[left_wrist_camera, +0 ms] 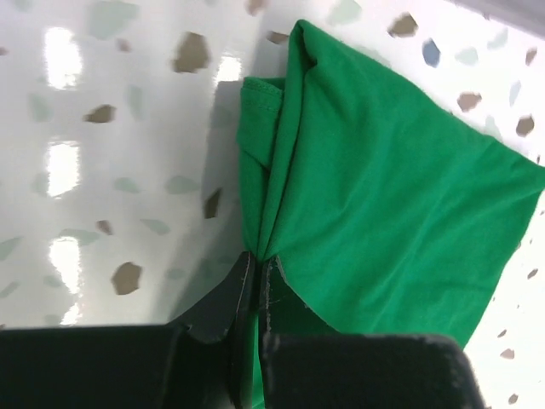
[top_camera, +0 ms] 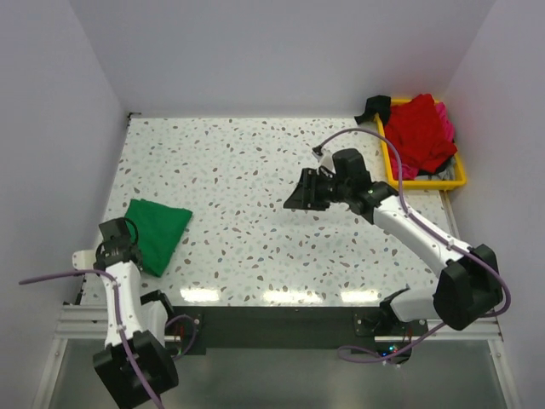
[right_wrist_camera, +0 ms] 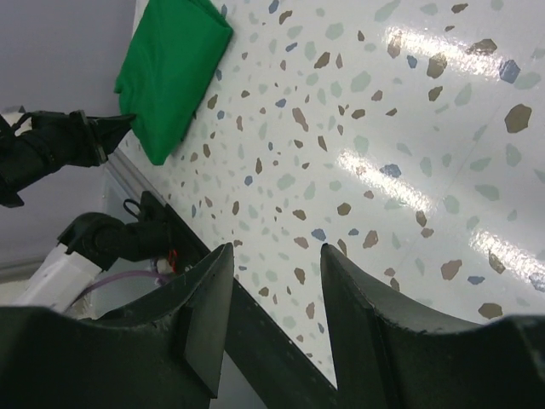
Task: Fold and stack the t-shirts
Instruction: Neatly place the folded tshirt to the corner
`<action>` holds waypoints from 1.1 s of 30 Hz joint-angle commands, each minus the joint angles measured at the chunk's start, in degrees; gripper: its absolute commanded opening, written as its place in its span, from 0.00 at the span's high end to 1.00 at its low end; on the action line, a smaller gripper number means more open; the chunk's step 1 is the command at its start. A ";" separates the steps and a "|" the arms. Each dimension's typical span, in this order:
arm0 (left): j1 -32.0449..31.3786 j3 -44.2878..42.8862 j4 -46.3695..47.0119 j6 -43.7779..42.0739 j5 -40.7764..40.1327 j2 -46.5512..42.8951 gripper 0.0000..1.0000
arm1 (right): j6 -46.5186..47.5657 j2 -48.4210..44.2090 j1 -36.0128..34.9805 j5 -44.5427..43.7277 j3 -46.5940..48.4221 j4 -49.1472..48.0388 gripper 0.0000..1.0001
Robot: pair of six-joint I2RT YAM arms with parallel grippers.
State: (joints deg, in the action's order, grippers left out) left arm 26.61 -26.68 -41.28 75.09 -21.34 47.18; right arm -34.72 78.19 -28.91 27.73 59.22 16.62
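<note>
"One shirt out on the table, where exactly?"

"The green t-shirt (top_camera: 157, 232) (left_wrist_camera: 383, 196) (right_wrist_camera: 170, 72) lies folded into a rough wedge near the table's (top_camera: 255, 170) front left corner, flat on the speckled top."

"Is anything holding it?"

"Yes. The left gripper (top_camera: 115, 243) (left_wrist_camera: 258, 260) has its jaws pressed together on a bunched fold at the shirt's edge, where the cloth gathers into a pleat and a hemmed edge shows beside it."

"And the other shirts?"

"A red t-shirt (top_camera: 417, 128) is heaped in the yellow tray (top_camera: 426, 181) at the far right, with a pink t-shirt (top_camera: 443, 115) showing under it at the tray's outer side. A small black object (top_camera: 375, 106) sits at the tray's back corner."

"The right arm?"

"The right gripper (top_camera: 302, 194) (right_wrist_camera: 274, 256) hangs over the middle of the table, well apart from both the green shirt and the tray. Its jaws stand spread with nothing between them."
</note>
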 commanded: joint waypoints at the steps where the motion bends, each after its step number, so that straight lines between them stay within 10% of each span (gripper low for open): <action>1: 0.37 1.45 -9.35 8.32 -8.89 -7.07 1.00 | 2.28 -3.39 -0.36 -1.09 -0.51 1.74 0.51; 9: 0.37 0.75 -12.43 11.32 -10.56 -17.48 0.89 | 3.17 -7.00 -0.27 -1.71 -2.27 3.86 0.51; 13: 0.46 -3.64 -13.82 7.63 -11.44 -12.91 0.32 | 2.99 -7.27 -0.36 -1.36 -2.97 3.68 0.51; 16: 0.37 -7.42 -14.97 5.35 -12.06 -8.34 0.08 | 2.90 -7.35 -0.36 -1.27 -3.15 3.59 0.51; 24: -1.20 -12.61 -6.81 -8.20 -3.80 3.51 0.00 | 2.82 -5.95 -0.36 -1.18 -1.65 3.50 0.50; 33: -20.54 -12.70 -3.47 -3.63 -8.10 15.30 0.00 | 2.20 -4.54 -0.27 -1.27 -1.83 2.27 0.50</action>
State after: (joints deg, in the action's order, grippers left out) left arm 7.88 -37.87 -47.18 70.46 -27.29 60.27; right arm -32.80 73.69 -28.97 26.50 56.42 20.16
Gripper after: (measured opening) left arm 0.997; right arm 0.495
